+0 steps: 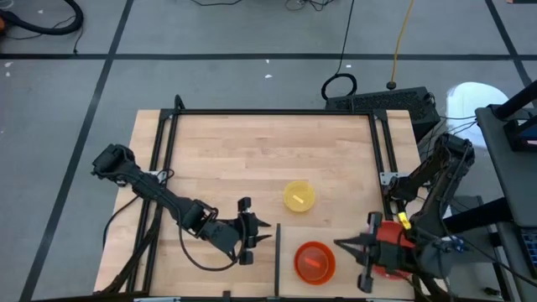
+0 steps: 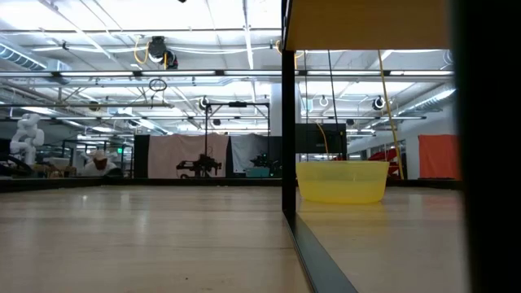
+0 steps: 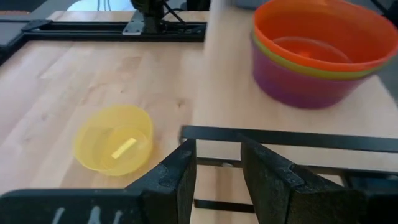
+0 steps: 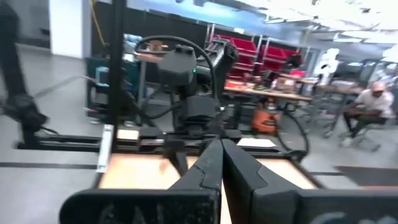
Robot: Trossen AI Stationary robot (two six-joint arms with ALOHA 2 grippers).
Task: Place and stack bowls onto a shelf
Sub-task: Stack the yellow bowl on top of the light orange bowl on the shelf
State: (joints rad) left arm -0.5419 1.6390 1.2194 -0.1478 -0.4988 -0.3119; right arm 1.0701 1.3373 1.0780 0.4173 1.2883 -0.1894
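- Bowl count: four that I can see. One yellow bowl (image 1: 299, 195) sits alone on the bare tabletop (image 1: 252, 151), a bit past the middle toward the near edge.
- The other three are nested in one stack (image 3: 320, 53): orange bowl (image 3: 323, 34) on top, a green bowl (image 3: 298, 65) showing only as a thin rim under it, and a purple bowl (image 3: 298, 87) at the bottom.
- From above, the stack just looks like one orange-red bowl, sitting on the right side of the thin dark divider (image 1: 277, 260) near the front edge.
- The yellow bowl and the stack are apart, not touching. The yellow one has a small pale strip inside it; can't tell what that is.
- Left gripper (image 1: 267, 233) is high over the table just left of the divider, fingers (image 3: 180, 180) spread with a clear gap, holding nothing.
- Right gripper (image 1: 342, 244) is just to the right of the stack, pointing at it. Its fingers (image 4: 208, 165) look pressed together, tips meeting, nothing between them.
- In the table-level view only the yellow bowl shows, right of the dark upright.
- Two people are seated way back in the room: a person (image 4: 367, 106) at a bench and another person (image 2: 99, 163) far off.
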